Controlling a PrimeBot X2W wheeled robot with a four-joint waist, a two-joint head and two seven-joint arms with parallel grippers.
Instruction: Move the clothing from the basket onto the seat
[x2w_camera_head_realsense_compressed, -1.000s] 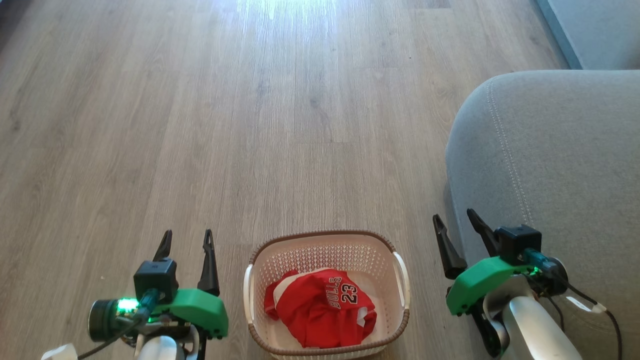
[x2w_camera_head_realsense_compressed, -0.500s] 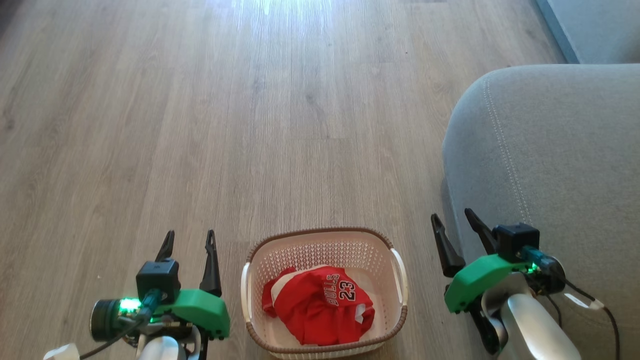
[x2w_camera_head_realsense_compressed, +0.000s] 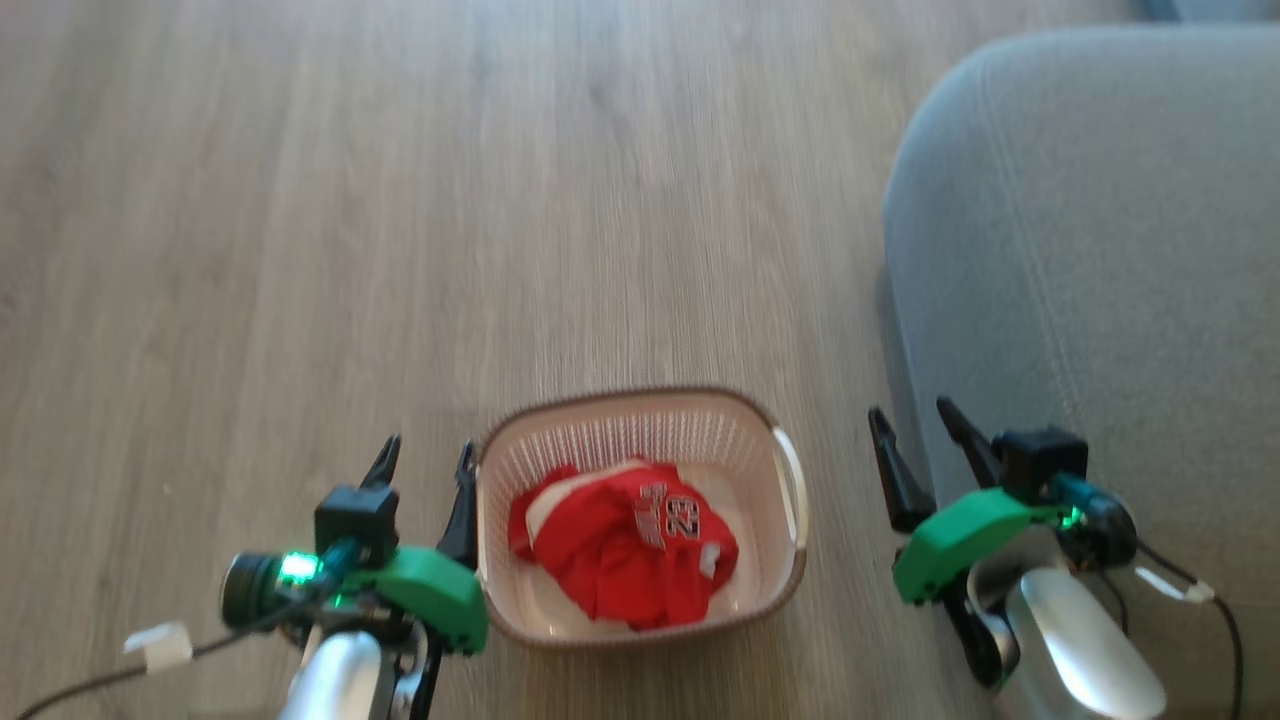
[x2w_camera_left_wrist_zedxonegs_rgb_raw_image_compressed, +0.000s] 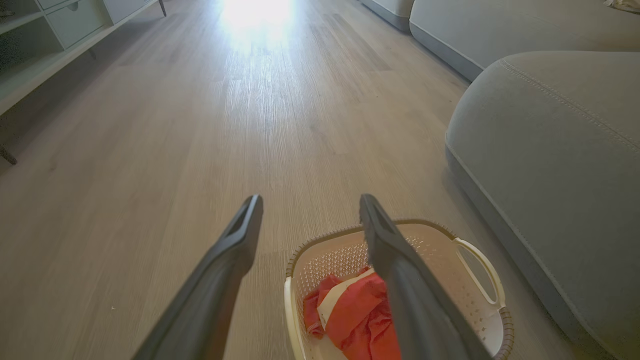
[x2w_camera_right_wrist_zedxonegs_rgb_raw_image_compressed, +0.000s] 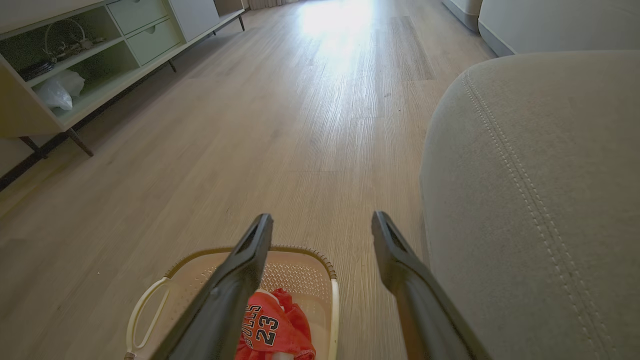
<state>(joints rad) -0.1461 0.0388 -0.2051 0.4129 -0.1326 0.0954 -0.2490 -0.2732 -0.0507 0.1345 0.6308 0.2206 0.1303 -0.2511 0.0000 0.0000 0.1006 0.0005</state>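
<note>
The basket (x2w_camera_head_realsense_compressed: 628, 432) is stood on the wooden floor (x2w_camera_head_realsense_compressed: 300, 250), and every place below is given from it. The clothing (x2w_camera_head_realsense_compressed: 625, 555) is found inside the basket, bunched in a red heap toward its near wall. A jersey (x2w_camera_head_realsense_compressed: 660, 520) with white trim and the number 23 is seen on top; whether a second garment lies under it cannot be told.

The seat (x2w_camera_head_realsense_compressed: 1080, 250) is set to the right of the basket, apart from it, with a strip of floor left between.

The left gripper (x2w_camera_head_realsense_compressed: 429, 444) is held just beside the basket's left wall. One finger (x2w_camera_head_realsense_compressed: 462, 500) is seen close against the rim, though contact cannot be made out through the blur. Its fingers are spread wide and nothing is held between them.

The right gripper (x2w_camera_head_realsense_compressed: 911, 408) is held to the right of the basket, between it and the seat, clear of the basket's wall. Its fingers too are spread wide and nothing is gripped.
</note>
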